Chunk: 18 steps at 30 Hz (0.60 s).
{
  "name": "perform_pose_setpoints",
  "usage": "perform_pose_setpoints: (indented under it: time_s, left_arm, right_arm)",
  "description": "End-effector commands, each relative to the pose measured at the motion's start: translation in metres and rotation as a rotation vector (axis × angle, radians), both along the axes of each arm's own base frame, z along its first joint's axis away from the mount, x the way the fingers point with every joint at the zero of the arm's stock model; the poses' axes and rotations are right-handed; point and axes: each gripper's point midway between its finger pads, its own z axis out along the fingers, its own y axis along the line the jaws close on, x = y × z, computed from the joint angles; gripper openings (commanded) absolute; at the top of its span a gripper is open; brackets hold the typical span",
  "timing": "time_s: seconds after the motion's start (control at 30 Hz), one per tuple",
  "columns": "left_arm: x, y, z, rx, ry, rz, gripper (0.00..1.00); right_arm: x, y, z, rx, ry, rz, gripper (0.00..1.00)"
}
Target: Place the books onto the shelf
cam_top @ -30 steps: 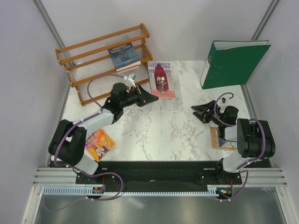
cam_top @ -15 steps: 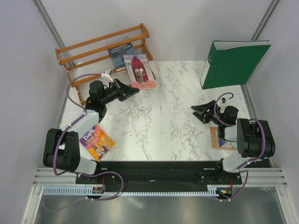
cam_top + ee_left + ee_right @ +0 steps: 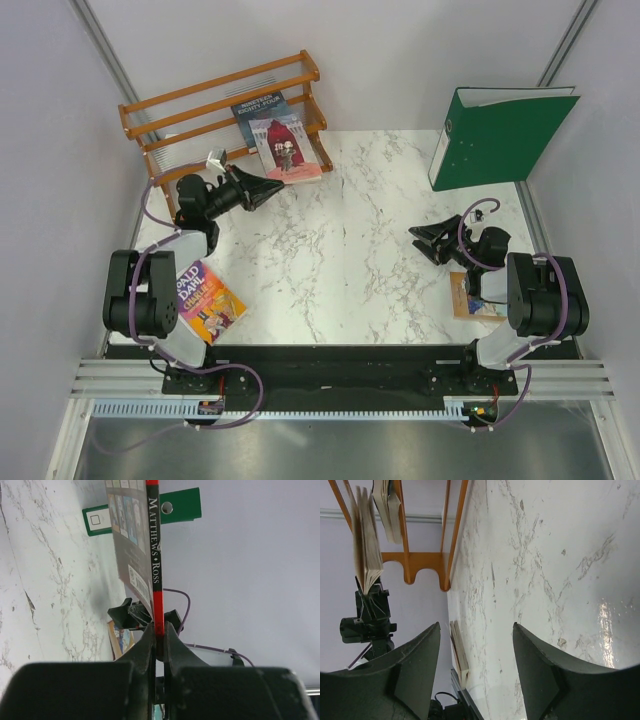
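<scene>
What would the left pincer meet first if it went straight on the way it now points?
Shut on the red-spined book, the left pincer points across the marble table; the way looks free until, probably, the green ring binder. The right pincer lies near that line; depth is unclear.

The spine of the red book (image 3: 155,555), running up the middle of the left wrist view, reads "MATTHEWS • ROSS" in white capitals on a dark band. Its back cover carries a barcode (image 3: 141,584) with digits too small to read. At the upper left of that view, the binder (image 3: 182,507) bears a white label (image 3: 97,519) printed with an empty square. In the overhead view, the yellow book (image 3: 208,303) at lower left shows "DAHL". The blue book (image 3: 257,110) at upper left has white title lines that are illegible.
</scene>
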Motion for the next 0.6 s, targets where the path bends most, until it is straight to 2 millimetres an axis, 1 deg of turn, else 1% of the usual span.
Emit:
perform_pose_setpoints:
  time_s: [0.0,0.03,0.2,0.27,0.3,0.37,0.4,0.47,0.5,0.53,0.57]
  left_arm:
    - [-0.002,0.005,0.028,-0.089,-0.032,-0.062,0.02]
    - [-0.003,0.006,0.033,-0.097,-0.055,-0.068,0.02]
    - [0.005,0.010,0.043,-0.112,-0.061,-0.068,0.02]
    - [0.009,0.012,0.044,-0.115,-0.049,-0.062,0.02]
    - [0.011,0.012,0.049,-0.122,-0.055,-0.066,0.02]
    - [0.016,0.012,0.048,-0.138,-0.043,-0.066,0.02]
    - [0.017,0.012,0.054,-0.155,-0.044,-0.069,0.02]
    - [0.023,0.013,0.051,-0.175,-0.026,-0.069,0.02]
    - [0.023,0.013,0.057,-0.195,-0.035,-0.074,0.02]
    - [0.031,0.026,0.058,-0.207,-0.035,-0.038,0.02]
    - [0.034,0.027,0.054,-0.218,-0.019,-0.033,0.02]
  right_arm:
    - [0.000,0.001,0.006,-0.006,-0.048,0.012,0.67]
    - [0.000,0.002,0.005,-0.005,-0.047,0.013,0.67]
    - [0.000,0.002,0.005,-0.003,-0.044,0.013,0.67]
    - [0.000,0.002,0.004,-0.004,-0.044,0.013,0.67]
    - [0.000,0.002,0.004,-0.005,-0.044,0.011,0.67]
    - [0.000,0.002,0.004,-0.004,-0.044,0.014,0.67]
    - [0.000,0.002,0.004,-0.004,-0.044,0.013,0.68]
    - [0.000,0.002,0.003,-0.002,-0.041,0.014,0.68]
    - [0.000,0.002,0.003,-0.002,-0.040,0.014,0.67]
    - [0.000,0.002,0.003,-0.003,-0.042,0.016,0.67]
    - [0.001,0.002,0.003,-0.001,-0.042,0.014,0.67]
